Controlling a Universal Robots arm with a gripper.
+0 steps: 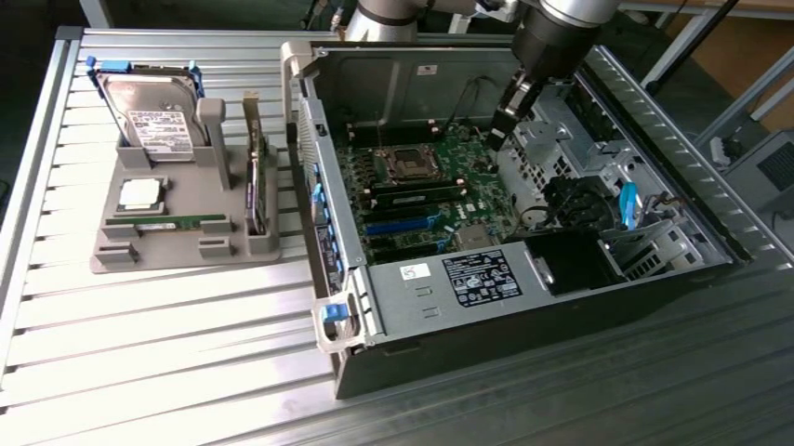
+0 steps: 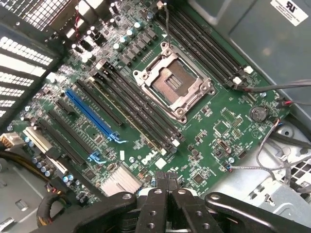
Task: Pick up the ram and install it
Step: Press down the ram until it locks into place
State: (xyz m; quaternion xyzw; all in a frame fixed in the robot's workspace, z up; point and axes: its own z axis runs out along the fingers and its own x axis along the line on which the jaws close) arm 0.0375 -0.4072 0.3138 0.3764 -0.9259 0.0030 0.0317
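The ram (image 1: 170, 222), a thin green stick with a white label, lies flat in a slot of the grey holder (image 1: 186, 255) at the exterior view's left, outside the computer. My gripper (image 1: 496, 139) hangs inside the open case above the motherboard (image 1: 478, 209), far from the ram. In the wrist view my gripper (image 2: 166, 183) is shut, its black fingers (image 2: 156, 194) pressed together with nothing between them. Below it are the open CPU socket (image 2: 174, 83) and the long black memory slots (image 2: 138, 114). One slot (image 1: 416, 193) beside the socket seems to carry a green stick.
The holder also carries a hard drive (image 1: 155, 116), a square silver chip (image 1: 139, 192) and an upright card (image 1: 255, 181). Case walls (image 1: 310, 177), the power supply (image 1: 466, 279), drive cages (image 1: 645, 246) and loose cables (image 2: 272, 145) surround the board.
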